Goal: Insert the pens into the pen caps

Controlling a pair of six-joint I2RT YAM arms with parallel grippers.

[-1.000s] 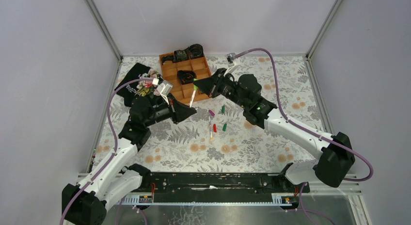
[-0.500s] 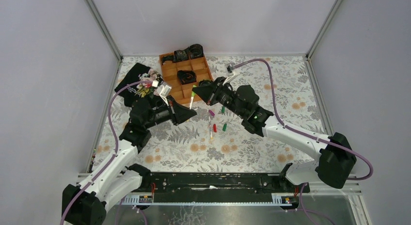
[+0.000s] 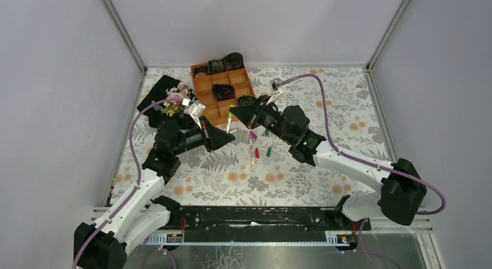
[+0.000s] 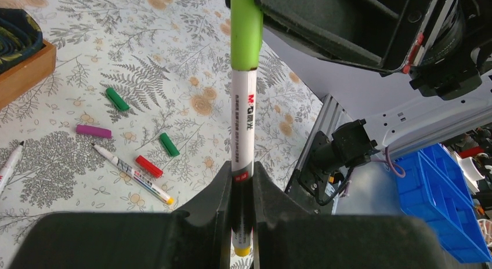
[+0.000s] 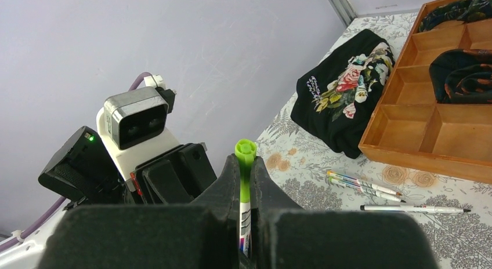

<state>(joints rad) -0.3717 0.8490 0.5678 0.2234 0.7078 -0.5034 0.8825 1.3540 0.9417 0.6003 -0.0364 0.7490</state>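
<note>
Hanging in air between both grippers: white pen (image 4: pixel 243 124), lime cap (image 4: pixel 246 31) over its far end, above table's middle, just off wooden tray's (image 3: pixel 223 92) near edge. Left gripper (image 4: pixel 242 170) clamped on barrel; right gripper (image 5: pixel 244 164) pinched tight on lime cap. Loose on table toward centre: dark green caps (image 4: pixel 117 98), magenta cap (image 4: pixel 93 131), red cap (image 4: pixel 149 166), uncapped pen (image 4: pixel 132 173). Black shirt (image 3: pixel 165 98) near far-left corner.

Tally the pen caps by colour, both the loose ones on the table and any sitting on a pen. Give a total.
green caps: 2
magenta cap: 1
red cap: 1
lime green cap, on the held pen: 1
Total: 5
</note>
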